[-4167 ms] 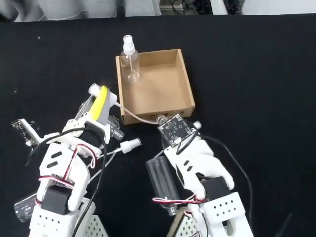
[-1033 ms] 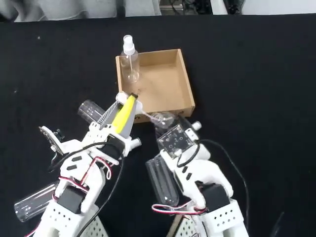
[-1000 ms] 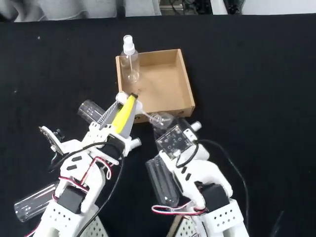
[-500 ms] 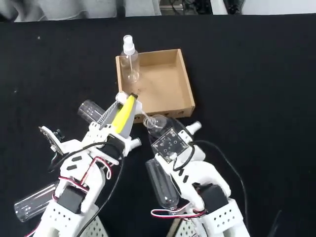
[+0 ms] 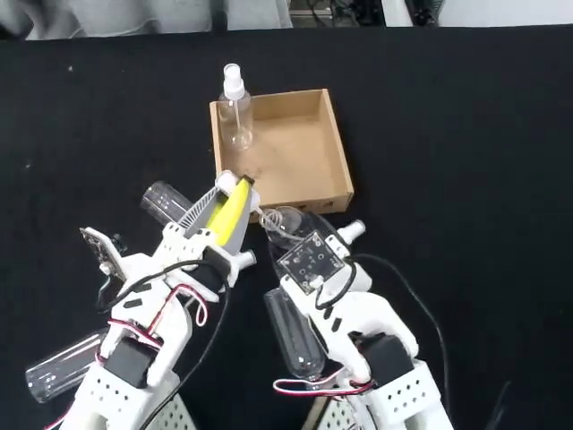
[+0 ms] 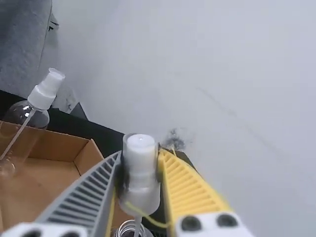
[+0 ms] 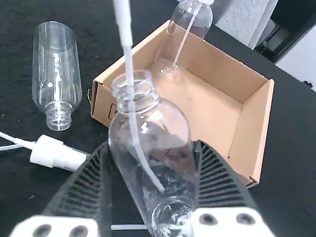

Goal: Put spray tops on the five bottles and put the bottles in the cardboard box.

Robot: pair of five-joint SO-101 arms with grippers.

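Bottle (image 7: 154, 129), clear, in ribbed right hand (image 7: 153, 150)

lying bottle (image 5: 288, 333) half hidden under right arm (image 5: 369, 315)

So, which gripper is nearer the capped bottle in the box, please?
Left: the left gripper is at the box's near corner, close by the capped bottle; the right gripper sits outside the box, farther off.

Box interior: a capped bottle (image 5: 236, 116) stands in the upper-left corner of the cardboard box (image 5: 338, 161); the remaining floor lies open.
Lower centre: a lying bottle (image 5: 291, 331) and a loose spray top (image 5: 240, 260) obstruct the surface.
Right of the box and right arm: open black table (image 5: 466, 179).
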